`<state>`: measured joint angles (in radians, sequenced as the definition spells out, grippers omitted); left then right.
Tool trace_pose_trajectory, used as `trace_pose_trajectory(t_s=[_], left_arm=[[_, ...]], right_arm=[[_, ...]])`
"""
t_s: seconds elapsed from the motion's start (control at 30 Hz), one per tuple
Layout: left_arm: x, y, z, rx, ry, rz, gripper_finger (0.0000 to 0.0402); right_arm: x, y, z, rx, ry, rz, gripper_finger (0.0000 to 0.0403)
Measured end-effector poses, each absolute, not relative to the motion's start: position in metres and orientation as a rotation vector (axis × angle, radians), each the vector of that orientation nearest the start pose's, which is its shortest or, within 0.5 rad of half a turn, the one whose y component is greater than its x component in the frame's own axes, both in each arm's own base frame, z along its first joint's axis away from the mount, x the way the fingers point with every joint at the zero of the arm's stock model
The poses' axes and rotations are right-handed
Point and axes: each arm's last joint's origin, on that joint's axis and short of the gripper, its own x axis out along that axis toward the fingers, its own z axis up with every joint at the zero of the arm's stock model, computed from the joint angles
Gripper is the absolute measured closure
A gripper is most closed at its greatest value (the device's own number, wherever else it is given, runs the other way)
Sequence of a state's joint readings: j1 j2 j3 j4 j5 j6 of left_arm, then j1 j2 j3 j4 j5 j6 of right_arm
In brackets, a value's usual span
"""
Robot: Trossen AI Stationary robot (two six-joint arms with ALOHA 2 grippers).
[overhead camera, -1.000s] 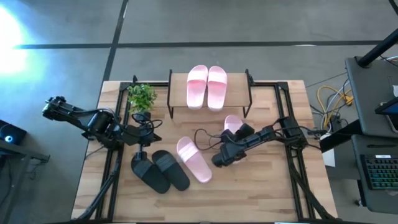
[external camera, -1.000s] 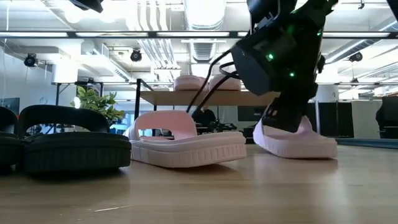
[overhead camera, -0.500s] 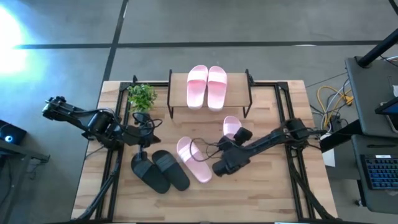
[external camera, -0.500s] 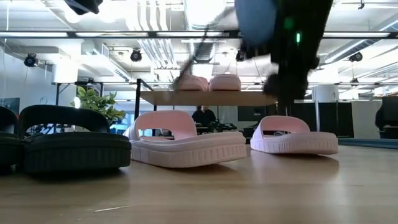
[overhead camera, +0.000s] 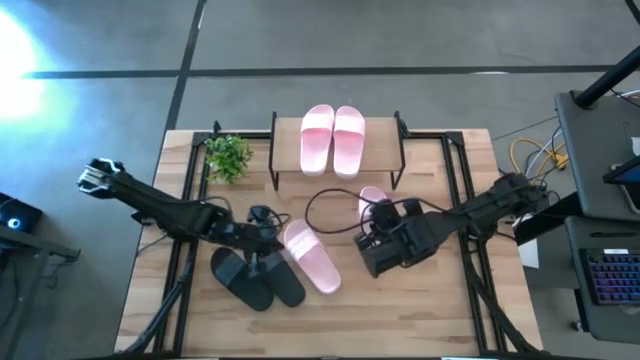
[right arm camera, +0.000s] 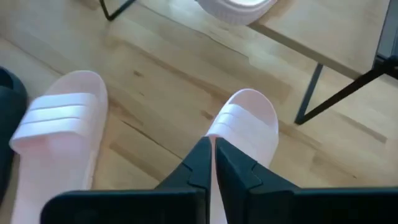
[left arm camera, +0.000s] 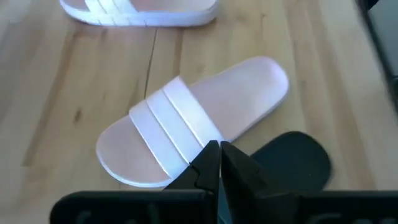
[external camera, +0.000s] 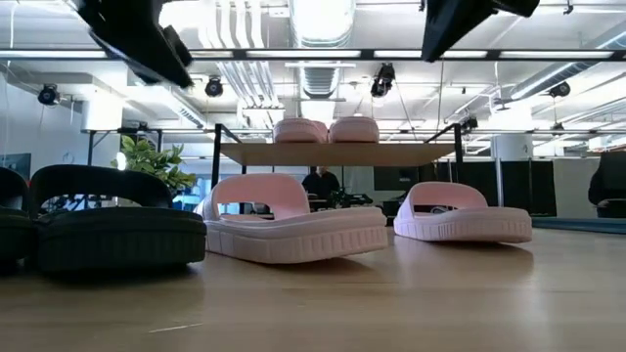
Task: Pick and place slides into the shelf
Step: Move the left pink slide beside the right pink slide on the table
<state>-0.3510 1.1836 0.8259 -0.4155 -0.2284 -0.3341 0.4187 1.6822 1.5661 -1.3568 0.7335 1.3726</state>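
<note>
While no writing legible, probably: left end effector point(left arm camera: 219, 163) and right end effector point(right arm camera: 209, 159) both pressed together, empty.

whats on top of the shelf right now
Two light pink slides sit side by side on the shelf top board. In the low view nothing shows on the table beneath it, though the pink slides in front hide part of that space.

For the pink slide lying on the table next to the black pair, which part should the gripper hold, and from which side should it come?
Probably best is the wide strap of the pink slide, approached from above. It lies flat and sole-down on the table, and in the low view the strap arches over an open gap, so one finger could pass under it. The left gripper, fingers shut, is nearest; the black slide crowds one side.
</note>
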Motion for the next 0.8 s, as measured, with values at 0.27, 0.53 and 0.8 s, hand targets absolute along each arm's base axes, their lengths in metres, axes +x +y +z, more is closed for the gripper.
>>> trace_pose_trajectory(t_s=[0.27,0.53,0.8], left_arm=[[0.257,-0.086,0.201,-0.078,0.935,-0.019,0.0402],[0.276,-0.092,0.173,-0.065,0.965,-0.064,0.0402],[0.305,-0.069,0.151,0.000,0.935,-0.036,0.0402]], right_arm=[[0.289,0.108,0.308,0.387,0.778,-0.958,0.0390],[0.296,0.111,0.297,0.351,0.822,-0.959,0.0390],[0.296,0.111,0.296,0.346,0.821,-0.963,0.0390]])
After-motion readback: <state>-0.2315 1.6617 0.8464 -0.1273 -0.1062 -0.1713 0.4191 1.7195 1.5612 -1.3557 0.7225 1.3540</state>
